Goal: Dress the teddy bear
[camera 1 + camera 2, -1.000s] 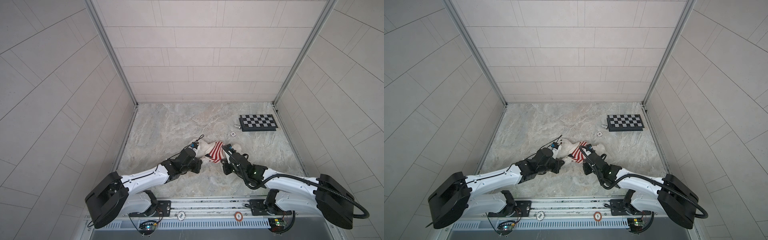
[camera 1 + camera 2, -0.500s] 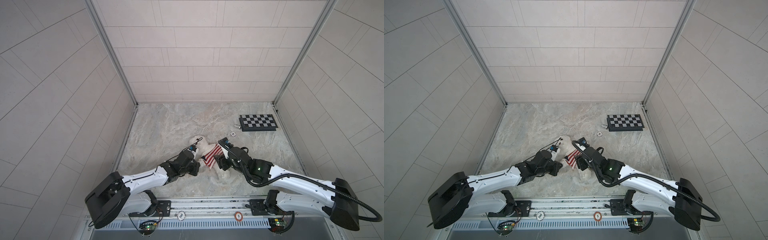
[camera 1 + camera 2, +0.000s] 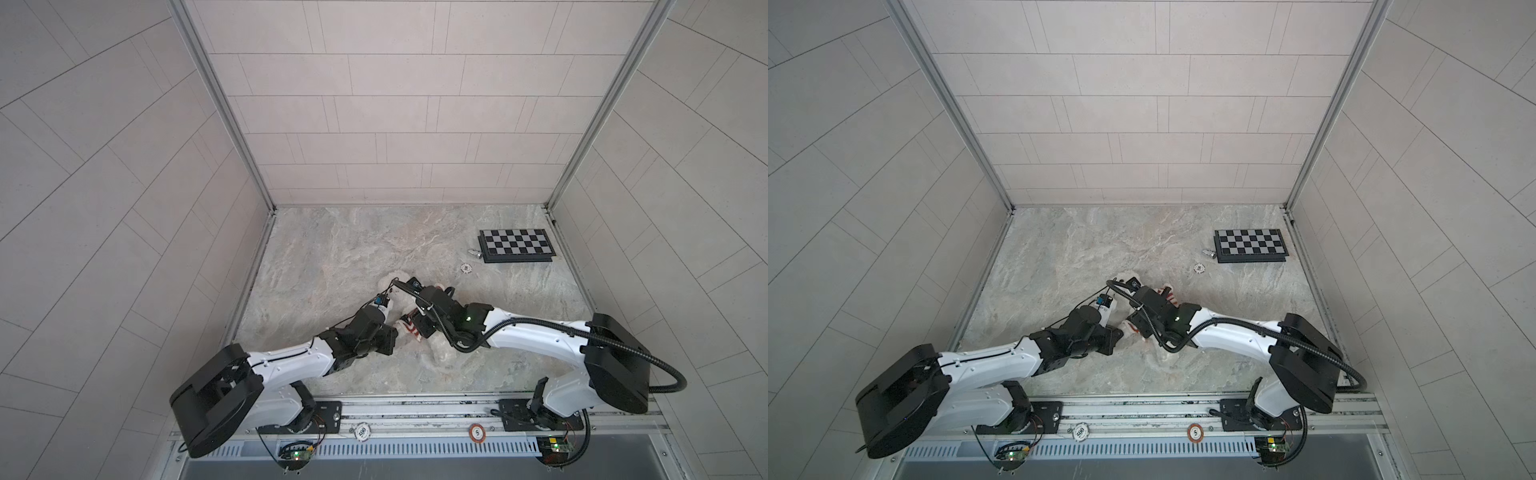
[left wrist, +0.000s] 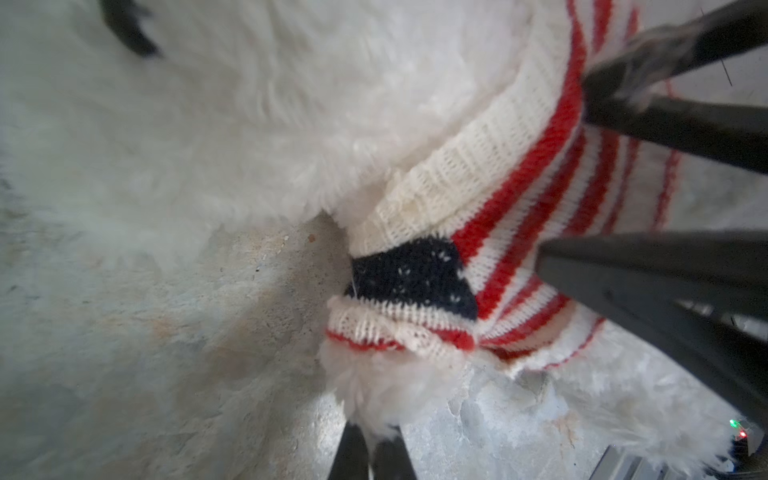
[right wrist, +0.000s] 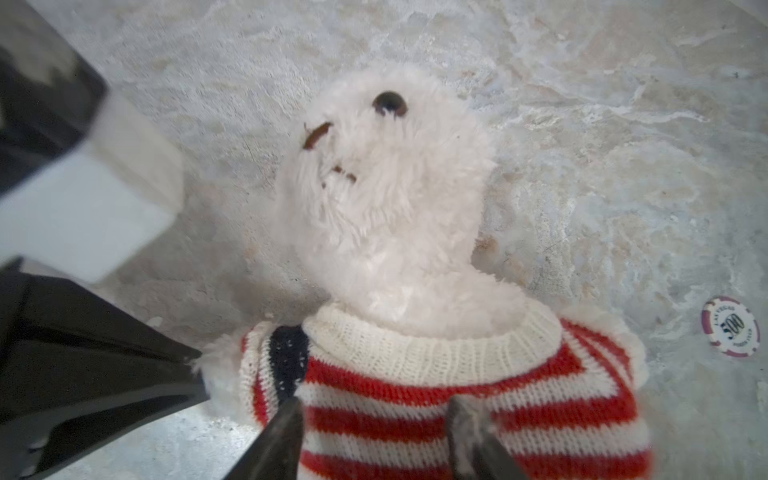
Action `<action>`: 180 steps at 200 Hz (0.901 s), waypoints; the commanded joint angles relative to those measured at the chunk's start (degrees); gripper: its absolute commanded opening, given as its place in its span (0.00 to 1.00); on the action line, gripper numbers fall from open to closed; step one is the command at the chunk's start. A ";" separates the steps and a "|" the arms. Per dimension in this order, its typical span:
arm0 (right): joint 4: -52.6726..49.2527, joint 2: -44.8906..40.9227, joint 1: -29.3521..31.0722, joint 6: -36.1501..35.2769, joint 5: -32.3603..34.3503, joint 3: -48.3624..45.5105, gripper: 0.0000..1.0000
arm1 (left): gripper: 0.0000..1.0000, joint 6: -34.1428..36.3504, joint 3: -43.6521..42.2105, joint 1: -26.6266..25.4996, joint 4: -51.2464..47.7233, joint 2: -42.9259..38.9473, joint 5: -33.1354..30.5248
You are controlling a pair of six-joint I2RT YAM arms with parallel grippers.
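My right tool (image 5: 374,402) has just let go and shifted up the sweater (image 5: 519,390), jaws now parted astride its striped chest. My left tool (image 4: 370,434) stays clenched on the paw (image 4: 374,386) poking from the sleeve, so I judge mainly the hem remains. The teddy bear (image 5: 386,199) lies on the bench (image 5: 602,124) under both tools, long axis along my right tool's reach, head beyond its fingertips, face toward my left tool.
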 commanded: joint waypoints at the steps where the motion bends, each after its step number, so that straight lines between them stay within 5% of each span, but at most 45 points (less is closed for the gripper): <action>1: -0.37 2.46 -0.14 -0.27 3.05 1.30 0.46 | 0.00 -0.58 -1.06 0.24 1.45 -0.10 -1.51; 60: -0.61 1.63 -2.76 0.36 6.13 -0.14 0.00 | 0.00 -0.85 -2.40 0.27 1.82 -0.98 -2.76; 180: 6.25 -11.55 -11.06 6.07 6.21 -12.60 0.00 | 0.00 0.34 -3.53 0.37 1.84 -2.13 -5.92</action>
